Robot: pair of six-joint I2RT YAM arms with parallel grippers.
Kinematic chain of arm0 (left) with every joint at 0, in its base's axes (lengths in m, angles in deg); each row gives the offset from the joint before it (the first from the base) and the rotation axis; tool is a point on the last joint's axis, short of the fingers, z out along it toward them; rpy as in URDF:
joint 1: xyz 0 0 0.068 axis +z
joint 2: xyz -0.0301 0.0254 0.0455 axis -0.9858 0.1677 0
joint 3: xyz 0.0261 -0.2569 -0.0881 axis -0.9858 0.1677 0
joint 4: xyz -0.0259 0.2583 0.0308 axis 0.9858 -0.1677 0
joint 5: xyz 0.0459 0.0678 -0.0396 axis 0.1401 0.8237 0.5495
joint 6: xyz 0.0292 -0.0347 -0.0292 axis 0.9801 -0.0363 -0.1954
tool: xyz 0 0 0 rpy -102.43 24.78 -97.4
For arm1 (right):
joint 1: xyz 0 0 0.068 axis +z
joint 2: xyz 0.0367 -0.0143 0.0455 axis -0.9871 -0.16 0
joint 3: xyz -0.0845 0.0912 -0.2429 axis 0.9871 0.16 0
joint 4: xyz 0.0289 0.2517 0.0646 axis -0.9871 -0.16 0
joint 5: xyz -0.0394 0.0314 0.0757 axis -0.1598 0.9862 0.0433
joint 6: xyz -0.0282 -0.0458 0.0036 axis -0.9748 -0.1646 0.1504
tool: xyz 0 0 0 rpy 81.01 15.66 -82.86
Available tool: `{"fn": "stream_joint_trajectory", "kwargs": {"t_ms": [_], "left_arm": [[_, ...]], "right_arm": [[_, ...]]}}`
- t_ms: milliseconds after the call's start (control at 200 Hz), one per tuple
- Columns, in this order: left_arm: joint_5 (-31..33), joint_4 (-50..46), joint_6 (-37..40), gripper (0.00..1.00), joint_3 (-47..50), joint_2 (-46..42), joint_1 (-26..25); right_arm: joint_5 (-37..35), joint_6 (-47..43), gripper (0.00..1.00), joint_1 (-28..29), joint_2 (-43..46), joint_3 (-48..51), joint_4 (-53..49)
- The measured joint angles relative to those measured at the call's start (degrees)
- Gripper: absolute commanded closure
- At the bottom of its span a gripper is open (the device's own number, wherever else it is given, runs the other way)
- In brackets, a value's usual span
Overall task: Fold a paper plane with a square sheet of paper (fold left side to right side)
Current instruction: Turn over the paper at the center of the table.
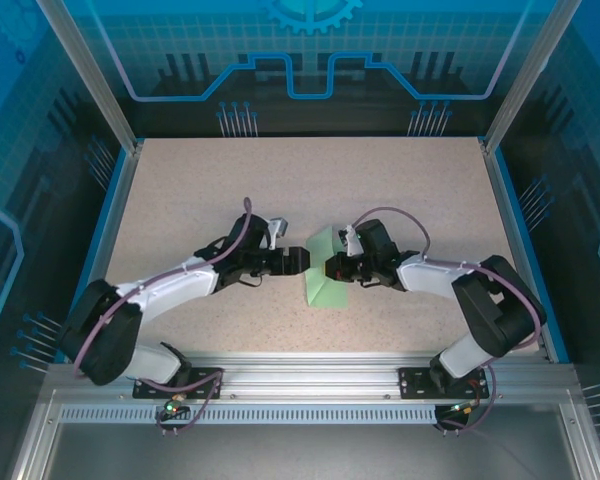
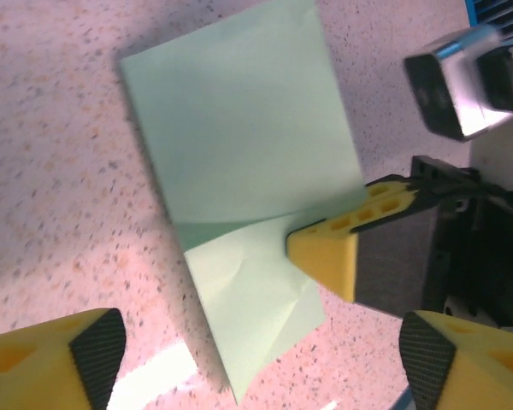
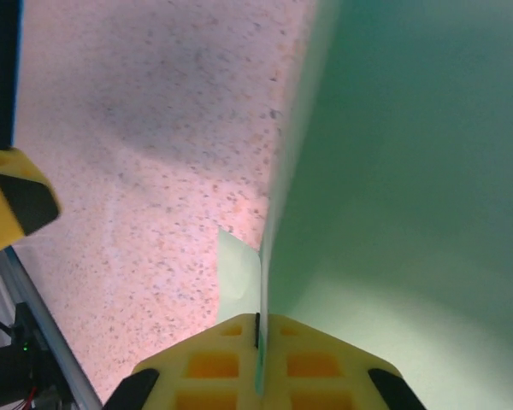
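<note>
On the left, we see the left tool (image 1: 300, 260) spread wide, its yellow fingers (image 2: 56, 363) well apart and holding nothing, poised just beside the sheet. In the middle of the worktop (image 1: 380, 190) we find the square sheet of paper (image 1: 325, 285), pale mint green and creased. One part lies flat on the speckled surface and the other rises as a flap. Over on the right, the right tool (image 1: 332, 268) has its fingers pressed together, pinching the edge of that raised flap. From its own wrist camera we see the paper running straight between the two yellow pads (image 3: 167, 376). The tools face each other, tip near tip.
</note>
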Motion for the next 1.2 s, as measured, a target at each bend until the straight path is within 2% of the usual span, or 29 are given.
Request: {"fn": "stream_joint_trajectory", "kwargs": {"t_ms": [145,300,495,800,1200], "left_arm": [[1.0,0.0,-3.7,0.01,5.6,-7.8,0.3],[0.7,0.4,-6.1,0.01,8.2,-16.2,0.8],[-3.3,5.5,-8.6,0.01,8.5,-23.7,1.0],[-9.2,10.1,-11.5,0.01,8.4,-25.3,1.0],[-15.1,14.6,-12.6,0.06,6.2,-24.9,0.8]], "right_arm": [[0.6,-1.9,0.99,-0.1,6.1,0.1,1.2],[4.2,-2.5,0.99,-2.2,13.9,1.1,5.8],[10.3,-2.3,0.99,-4.7,20.7,1.2,8.7],[17.6,2.3,0.99,-4.9,25.6,1.2,13.7],[19.3,7.5,0.99,-0.5,24.8,-0.7,18.5]]}}
